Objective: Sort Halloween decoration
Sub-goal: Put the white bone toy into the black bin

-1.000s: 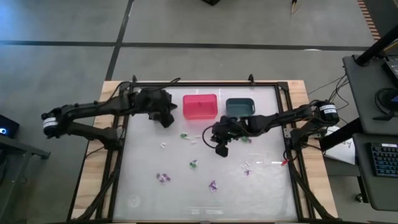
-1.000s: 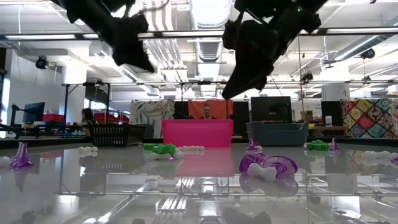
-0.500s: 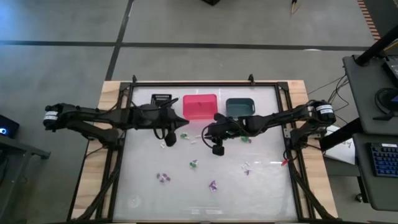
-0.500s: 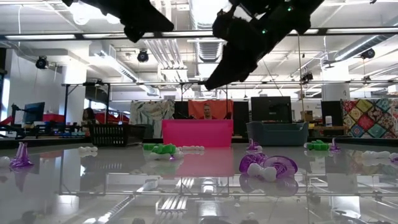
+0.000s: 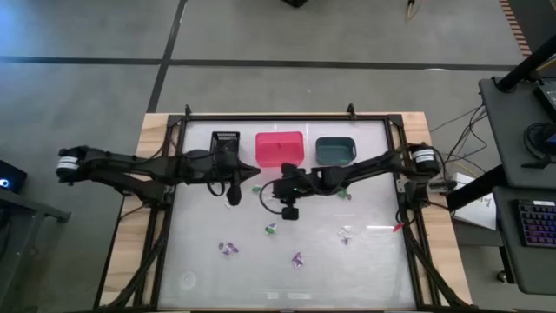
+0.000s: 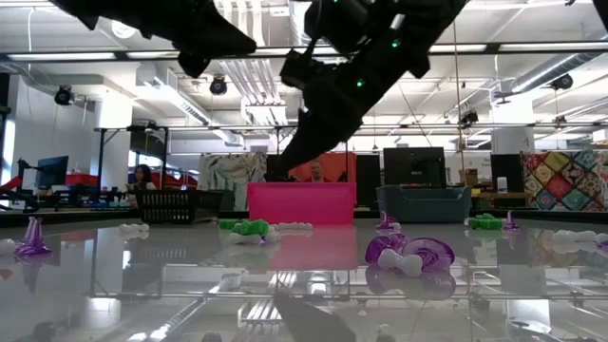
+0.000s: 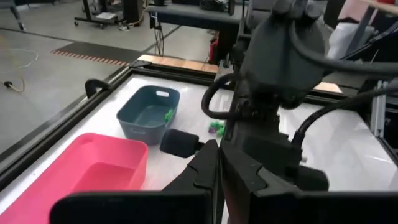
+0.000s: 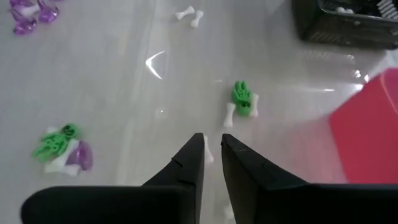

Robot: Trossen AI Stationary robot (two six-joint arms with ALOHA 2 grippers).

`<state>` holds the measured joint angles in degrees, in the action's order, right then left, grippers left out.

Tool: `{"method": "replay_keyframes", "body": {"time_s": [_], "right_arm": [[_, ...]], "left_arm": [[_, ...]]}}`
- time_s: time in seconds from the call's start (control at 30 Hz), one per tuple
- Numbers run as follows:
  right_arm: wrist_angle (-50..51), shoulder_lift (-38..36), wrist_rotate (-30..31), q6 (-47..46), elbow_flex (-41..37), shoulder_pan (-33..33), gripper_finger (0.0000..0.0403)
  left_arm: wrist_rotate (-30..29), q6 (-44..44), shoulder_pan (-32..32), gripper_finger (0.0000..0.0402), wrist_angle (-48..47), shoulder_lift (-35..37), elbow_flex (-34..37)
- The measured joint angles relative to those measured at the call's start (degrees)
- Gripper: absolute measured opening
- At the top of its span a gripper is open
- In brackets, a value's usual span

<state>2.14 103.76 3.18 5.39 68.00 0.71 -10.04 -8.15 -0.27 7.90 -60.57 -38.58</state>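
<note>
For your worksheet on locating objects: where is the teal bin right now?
In the high view the teal bin sits at the table's far edge, right of the pink bin, just beyond the right arm.

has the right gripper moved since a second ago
Yes. In the high view the right gripper has slid toward the left arm's side, from in front of the teal bin to in front of the pink bin.

I see pink bin (image 5: 279, 148), teal bin (image 5: 335, 149), black bin (image 5: 225, 143); trinkets (image 8: 244, 99) green, purple, white.
</note>
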Motion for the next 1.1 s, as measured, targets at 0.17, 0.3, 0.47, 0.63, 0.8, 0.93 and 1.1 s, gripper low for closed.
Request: {"method": "replay_keyframes", "body": {"time_s": [0.17, 0.3, 0.47, 0.63, 0.8, 0.93, 1.1], "right_arm": [[-0.12, 3.45, -0.22, 2.03, 2.3, -0.02, 0.0083], [-0.4, 5.19, -0.37, 3.51, 2.98, -0.43, 0.0104], [-2.7, 8.0, -2.35, 5.82, 2.87, -1.2, 0.011], [-4.21, 11.36, -3.23, 6.18, 3.06, -1.64, 0.0099], [-4.49, 11.99, -3.67, 6.03, 3.27, -2.2, 0.0069], [-4.43, 11.99, -4.89, 6.15, 3.29, -2.45, 0.0024], [-4.28, 11.88, -7.43, 5.13, 3.84, -2.95, 0.001]], "left_arm": [[-0.02, -0.37, 0.0, 0.0, 1.01, 3.51, 1.81], [-0.02, 0.08, 0.0, 0.0, 2.18, 6.19, 3.02], [-0.07, 2.04, 0.0, 0.0, 3.66, 7.77, 3.09], [-0.07, 4.33, 0.0, 0.0, 7.19, 7.73, 3.05], [-0.09, 4.86, -0.01, 0.0, 7.79, 7.14, 3.08], [-0.09, 4.86, 0.0, 0.0, 7.76, 6.45, 3.1], [-0.07, 4.64, -0.01, 0.0, 8.01, 5.5, 3.08]]}}
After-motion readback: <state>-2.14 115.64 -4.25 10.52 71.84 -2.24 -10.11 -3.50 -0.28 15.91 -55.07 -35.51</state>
